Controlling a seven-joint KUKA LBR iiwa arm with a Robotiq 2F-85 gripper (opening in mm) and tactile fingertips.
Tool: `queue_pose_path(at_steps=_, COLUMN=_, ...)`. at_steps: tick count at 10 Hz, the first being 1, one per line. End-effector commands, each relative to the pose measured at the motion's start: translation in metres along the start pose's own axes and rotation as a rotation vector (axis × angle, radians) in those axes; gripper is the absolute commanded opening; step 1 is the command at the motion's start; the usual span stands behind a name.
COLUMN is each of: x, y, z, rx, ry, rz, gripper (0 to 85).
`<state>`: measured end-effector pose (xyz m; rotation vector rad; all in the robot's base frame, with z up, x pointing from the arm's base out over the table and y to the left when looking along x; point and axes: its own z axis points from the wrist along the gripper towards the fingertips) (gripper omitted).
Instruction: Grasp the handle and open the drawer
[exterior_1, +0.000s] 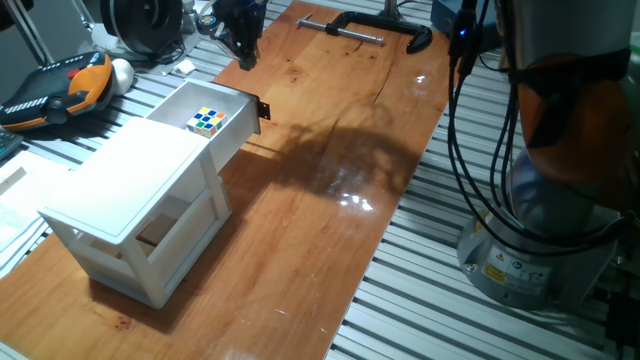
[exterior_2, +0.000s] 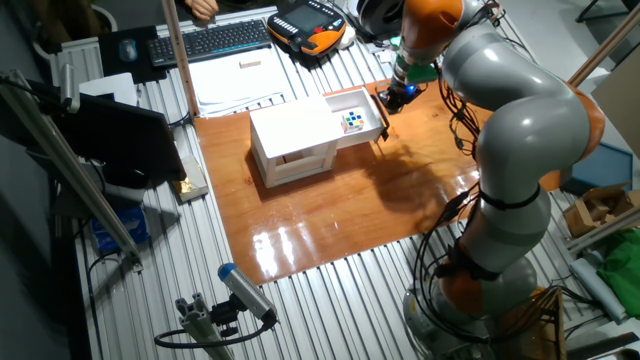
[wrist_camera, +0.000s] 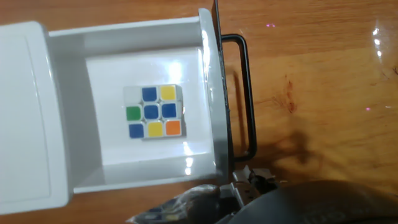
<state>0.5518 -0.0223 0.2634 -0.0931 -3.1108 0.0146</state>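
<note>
Wooden table — drawer already open near its far edge; gripper hangs apart, jaw state unclear — retreat next.

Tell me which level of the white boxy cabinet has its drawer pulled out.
The upper: its white plastic drawer, black handle, holds a multicoloured cube; nothing projects below.

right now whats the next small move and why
Probably just back the tool away and stop. The drawer already stands well out of the cabinet, with the cube inside in plain sight, and the tool hangs apart from the handle. Its jaws are too dark to read.
</note>
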Motion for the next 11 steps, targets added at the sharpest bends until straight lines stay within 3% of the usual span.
queue_pose_path(at_steps=1, x=0.0019, y=-0.0006, z=-0.0011, rx=0.007, ry=0.008, rz=-0.011, gripper=0.7)
queue_pose_path(at_steps=3, x=0.0057, y=-0.0003, z=-0.0027, rx=0.025, ry=0.019, rz=-0.015, gripper=0.7)
queue_pose_path(at_steps=11, x=0.0063, y=-0.0010, z=-0.0029, rx=0.039, ry=0.022, rz=-0.020, gripper=0.7)
